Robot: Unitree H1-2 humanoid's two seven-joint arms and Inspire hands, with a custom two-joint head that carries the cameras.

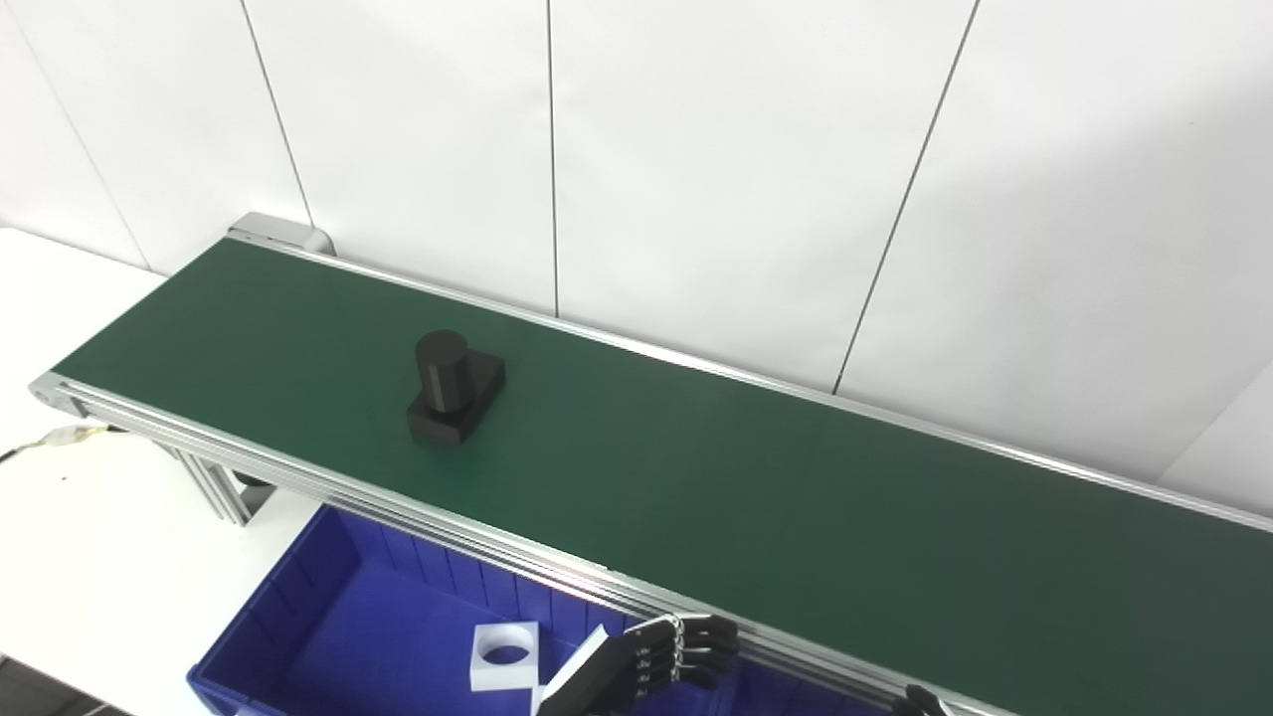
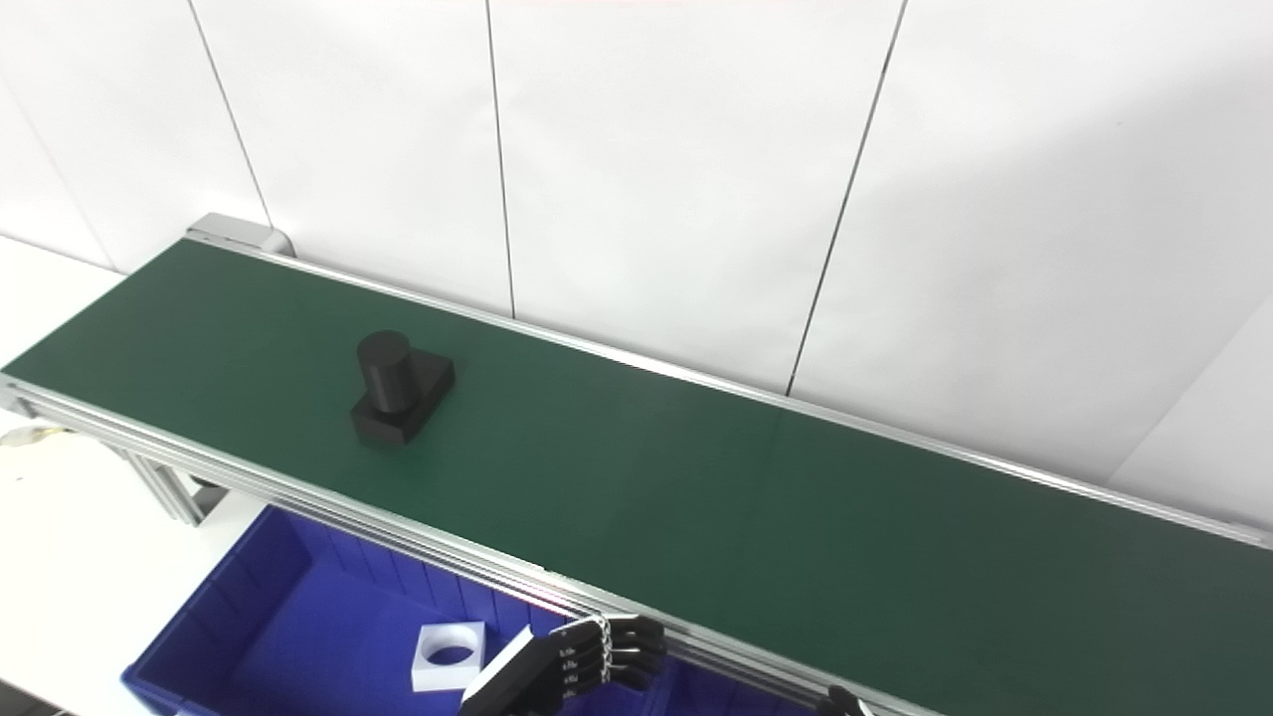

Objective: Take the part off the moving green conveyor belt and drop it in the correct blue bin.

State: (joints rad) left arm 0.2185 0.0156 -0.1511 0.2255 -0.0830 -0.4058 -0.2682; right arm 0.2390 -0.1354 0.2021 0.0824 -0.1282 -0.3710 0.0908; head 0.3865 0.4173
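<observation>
A black part (image 1: 453, 393), an upright cylinder on a flat rectangular base, rides on the green conveyor belt (image 1: 756, 497) toward its left end. A blue bin (image 1: 298, 617) sits below the belt's near rail, and a white square block with a round hole (image 1: 505, 656) lies inside it. My left hand (image 1: 651, 664) hovers over the bin just under the rail, well to the right of and nearer than the black part; its fingers are stretched out and hold nothing. Of my right hand (image 1: 920, 703) only a dark tip shows at the bottom edge.
The belt's aluminium rail (image 1: 418, 507) runs between my hands and the belt surface. A white wall (image 1: 696, 149) stands right behind the belt. A white tabletop (image 1: 90, 557) with a cable (image 1: 60, 438) lies at the left.
</observation>
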